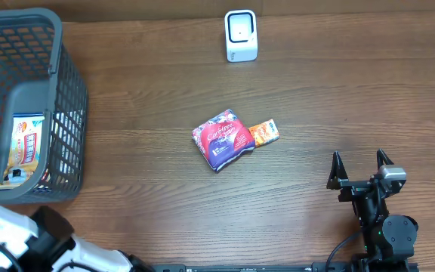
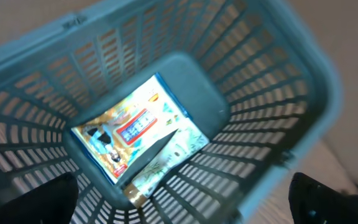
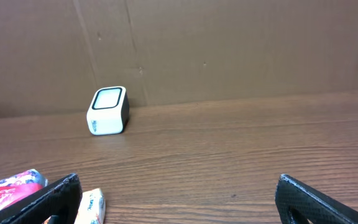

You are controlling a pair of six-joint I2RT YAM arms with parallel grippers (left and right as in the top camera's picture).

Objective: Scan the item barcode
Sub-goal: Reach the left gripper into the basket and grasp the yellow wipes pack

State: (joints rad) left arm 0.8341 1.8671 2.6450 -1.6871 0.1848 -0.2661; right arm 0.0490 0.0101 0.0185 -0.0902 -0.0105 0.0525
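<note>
Right jaws: wide apart, holding nothing, low over the counter (image 1: 338, 91) at its near right edge, pointing toward the back.
Left jaws: also wide apart, holding nothing. The wrist view is blurred, with dark tips only at its bottom corners, looking down into the grey plastic basket (image 1: 70, 113). Overhead shows just the white left arm (image 1: 6, 230) at bottom left, so I can't place the jaws there.
Red-and-purple Carefree pantyliner pack: flat, mid-counter, ahead and left of the right jaws, well apart from both. A small orange sachet (image 1: 263, 133) touches its right edge. Can't tell where the barcode is.
Barcode scanner (image 1: 241, 35): white, upright at back centre of the counter near the cardboard wall, window up, well apart from the pack.
The basket sits at the far left. On its floor lie a blue-and-yellow packet (image 2: 126, 134) and a paler packet (image 2: 166, 158), touching.
</note>
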